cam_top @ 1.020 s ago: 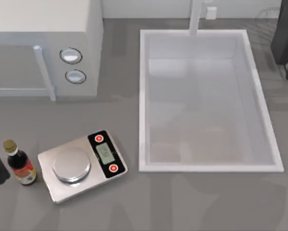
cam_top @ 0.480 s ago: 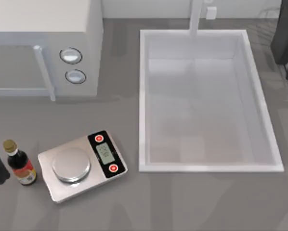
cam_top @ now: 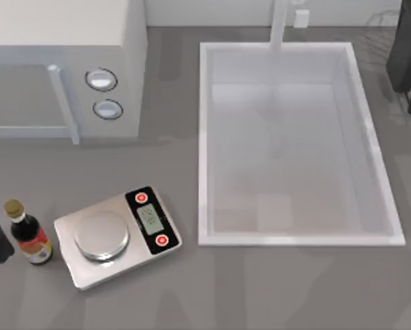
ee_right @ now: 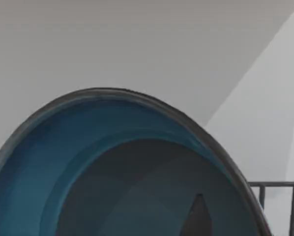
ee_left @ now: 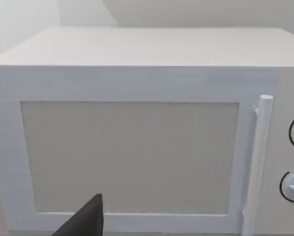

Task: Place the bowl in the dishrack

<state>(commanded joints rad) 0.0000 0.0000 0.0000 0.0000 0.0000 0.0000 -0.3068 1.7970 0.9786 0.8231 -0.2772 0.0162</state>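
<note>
Round, glossy teal bowl [ee_right: 88, 162] beside thin dishrack [ee_right: 277, 196] wires; right pincer's grip can't be told; left arm parked.

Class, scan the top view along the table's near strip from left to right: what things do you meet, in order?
Sauce bottle → kitchen scale → sink, its near rim.
</note>
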